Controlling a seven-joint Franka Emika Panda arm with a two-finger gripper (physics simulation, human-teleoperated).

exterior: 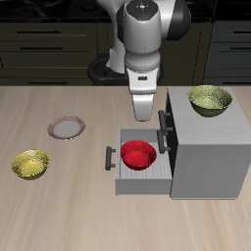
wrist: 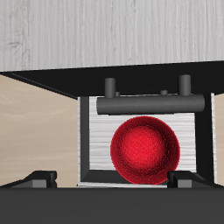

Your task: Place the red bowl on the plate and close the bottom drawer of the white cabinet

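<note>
A: Where's the small glossy bright-red round bowl rn?

B: Inside the pulled-out wide shallow light-grey bottom drawer, nearest the worktop's front edge. Dark bar handle on the drawer front. Wrist view shows the bowl from straight above, centred betw. the drawer walls.

A: End effector?

B: Two-finger end effector hangs above the drawer, just behind the bowl, fingers spread w/ nothing betw. them. Both tips show in the wrist view, well apart.

A: How will it handle?

B: My guess: light, rigid, thin-walled, and glossy so prob. slippery. Best to pinch the rim, one finger inside, one outside, on the side facing the arm. Drawer walls sit close, so not much room for the outer finger; approach vertical.

A: Then where?

B: Small flat round plate w/ pale centre and reddish-brown rim, farther back, well apart from the boxy light-grey white cabinet. Bare, nothing on it. After that the drawer needs pushing shut.

A: Anything else around?

B: Two yellow-green bowls: one on the worktop near the plate, one on the cabinet top. Light wood-grain worktop, flat. Dark kitchen cabinets behind.
</note>
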